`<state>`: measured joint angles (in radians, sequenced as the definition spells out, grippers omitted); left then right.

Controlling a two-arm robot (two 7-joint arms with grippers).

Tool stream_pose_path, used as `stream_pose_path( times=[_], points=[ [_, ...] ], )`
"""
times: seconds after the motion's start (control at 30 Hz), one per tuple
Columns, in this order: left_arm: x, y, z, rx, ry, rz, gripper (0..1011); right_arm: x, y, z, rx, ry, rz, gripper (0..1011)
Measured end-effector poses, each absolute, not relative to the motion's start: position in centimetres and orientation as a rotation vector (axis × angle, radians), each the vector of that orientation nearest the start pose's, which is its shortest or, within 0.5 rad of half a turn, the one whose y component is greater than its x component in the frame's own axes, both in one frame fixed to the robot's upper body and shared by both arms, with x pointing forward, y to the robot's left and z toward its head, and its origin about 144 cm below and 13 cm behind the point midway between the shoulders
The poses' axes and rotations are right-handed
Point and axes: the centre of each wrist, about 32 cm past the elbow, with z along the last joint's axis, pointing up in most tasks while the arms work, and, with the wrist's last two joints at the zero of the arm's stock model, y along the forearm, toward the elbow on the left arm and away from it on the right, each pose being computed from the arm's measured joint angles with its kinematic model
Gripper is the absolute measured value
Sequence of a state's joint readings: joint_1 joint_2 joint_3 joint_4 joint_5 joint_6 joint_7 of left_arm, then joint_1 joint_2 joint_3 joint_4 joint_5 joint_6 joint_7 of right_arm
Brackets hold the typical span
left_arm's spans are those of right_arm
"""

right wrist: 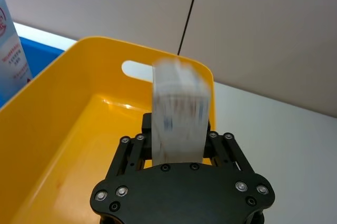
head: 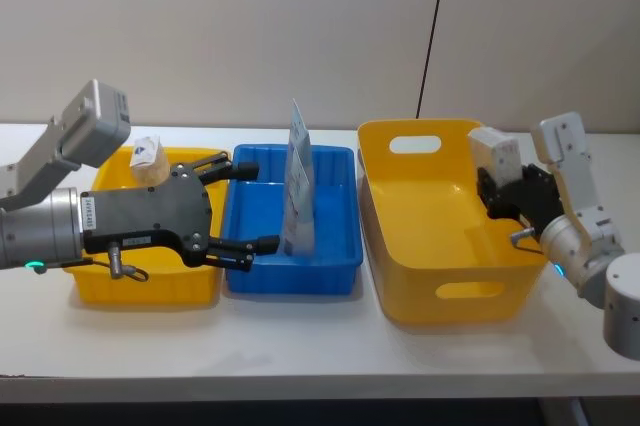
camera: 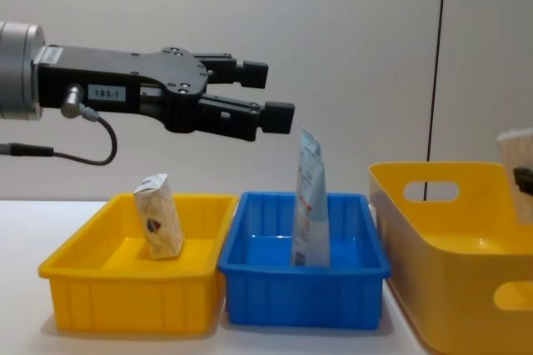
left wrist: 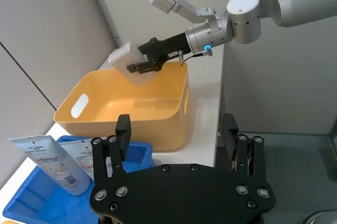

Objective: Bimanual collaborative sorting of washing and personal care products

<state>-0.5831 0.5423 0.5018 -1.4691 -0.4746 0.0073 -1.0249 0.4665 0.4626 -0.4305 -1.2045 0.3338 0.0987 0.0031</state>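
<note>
My right gripper [head: 503, 196] is opening and letting go of a pale soft pack [head: 494, 154] above the right side of the big yellow bin [head: 440, 291]. The right wrist view has the pack [right wrist: 179, 103] upright between my right gripper's [right wrist: 179, 132] fingers, over the bin's inside. My left gripper [head: 255, 206] hovers open and empty over the seam between the small yellow bin [head: 150, 286] and the blue bin [head: 290, 276]. A cream packet [camera: 158, 215] stands in the small yellow bin. A light-blue-and-white tube [camera: 310, 209] stands upright in the blue bin.
Three bins stand in a row on the white table [head: 300, 346], close to each other. A wall runs behind them, with a dark seam running down it. Open tabletop lies in front of the bins.
</note>
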Motion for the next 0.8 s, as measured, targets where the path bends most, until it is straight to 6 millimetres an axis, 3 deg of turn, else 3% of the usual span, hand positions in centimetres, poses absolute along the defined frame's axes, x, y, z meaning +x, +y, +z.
stream_pose_path(
  times=[0.6,0.8],
  points=[
    [57.1,26.4,129.4,0.129,-0.281,0.196,1002,57.9,-27.7,119.2,-0.229,-0.135,-1.321,990],
    [57.1,26.4,129.4,0.129,-0.281,0.196,1001,57.7,-27.3,119.7,-0.2,-0.131,-1.288,1002]
  ],
)
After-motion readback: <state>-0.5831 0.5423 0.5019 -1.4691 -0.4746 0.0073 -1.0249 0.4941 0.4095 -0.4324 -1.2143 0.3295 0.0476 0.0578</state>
